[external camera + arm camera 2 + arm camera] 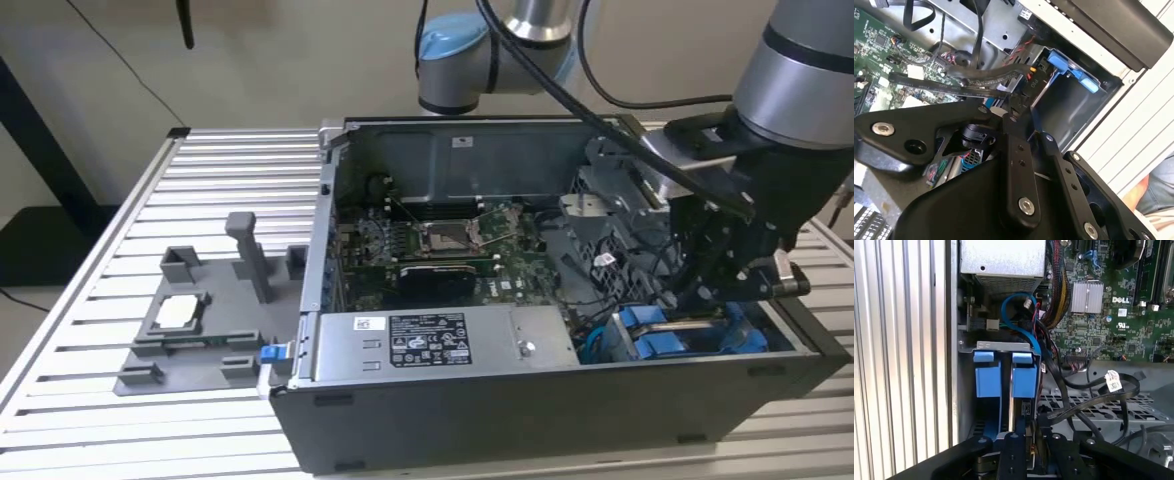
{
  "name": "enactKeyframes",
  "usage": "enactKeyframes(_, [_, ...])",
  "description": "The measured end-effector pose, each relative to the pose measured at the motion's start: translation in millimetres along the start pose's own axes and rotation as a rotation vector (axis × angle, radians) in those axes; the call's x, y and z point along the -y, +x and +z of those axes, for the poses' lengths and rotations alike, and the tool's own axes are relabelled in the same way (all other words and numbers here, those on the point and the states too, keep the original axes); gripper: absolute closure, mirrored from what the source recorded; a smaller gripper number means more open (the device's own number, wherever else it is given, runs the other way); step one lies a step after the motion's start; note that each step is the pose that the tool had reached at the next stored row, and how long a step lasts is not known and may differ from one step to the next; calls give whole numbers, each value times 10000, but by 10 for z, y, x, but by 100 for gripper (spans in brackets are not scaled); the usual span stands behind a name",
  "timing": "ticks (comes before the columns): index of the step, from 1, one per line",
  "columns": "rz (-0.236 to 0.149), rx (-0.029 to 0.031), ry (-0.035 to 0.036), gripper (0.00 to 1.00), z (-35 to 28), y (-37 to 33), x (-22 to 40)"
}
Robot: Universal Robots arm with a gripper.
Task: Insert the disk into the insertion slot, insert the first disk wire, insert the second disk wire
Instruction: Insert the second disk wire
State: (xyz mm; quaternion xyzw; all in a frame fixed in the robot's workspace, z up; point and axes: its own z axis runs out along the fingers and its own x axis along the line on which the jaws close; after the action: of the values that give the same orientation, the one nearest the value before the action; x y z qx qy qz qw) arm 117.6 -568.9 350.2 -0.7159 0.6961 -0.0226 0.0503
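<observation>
Your gripper [1030, 429] had its fingers [1015, 450] drawn close together, with almost no gap between the tips. In the second wrist view those tips met a black plug [1030, 84] on the end of a bundle of red and black wires. I could not tell whether the plug was truly clamped or merely touched.

Just past the fingertips stood the insertion slot [1004, 345], a dark grey metal bay in the case corner at the exterior view's right, near the front wall. The disk [1024, 382] sat down inside that slot. You could see its blue carrier tab upright beside a second blue tab [988, 380], while the drive body itself was mostly hidden by the bay walls.

A blue cable [1016, 315] looped up out of the bay. Black flat cables [1089, 390] trailed away over the perforated floor of the case towards the motherboard [1114, 315], which filled the middle of the case.

Along the front edge of the computer case [534, 420] lay the silver labelled power-supply box [427, 338]. The case rested on a slatted metal table [160, 180]. Toward that table's edge at the exterior view's left sat a grey fixture [214, 350] carrying a small square chip [178, 313], well apart from the arm.
</observation>
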Motion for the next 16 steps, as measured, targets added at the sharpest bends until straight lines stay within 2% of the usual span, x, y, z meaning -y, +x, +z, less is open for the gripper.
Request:
enactKeyframes(10, [0,-1,0,76,-209,-8,22])
enactKeyframes(16, [0,0,0,76,-215,-8,23])
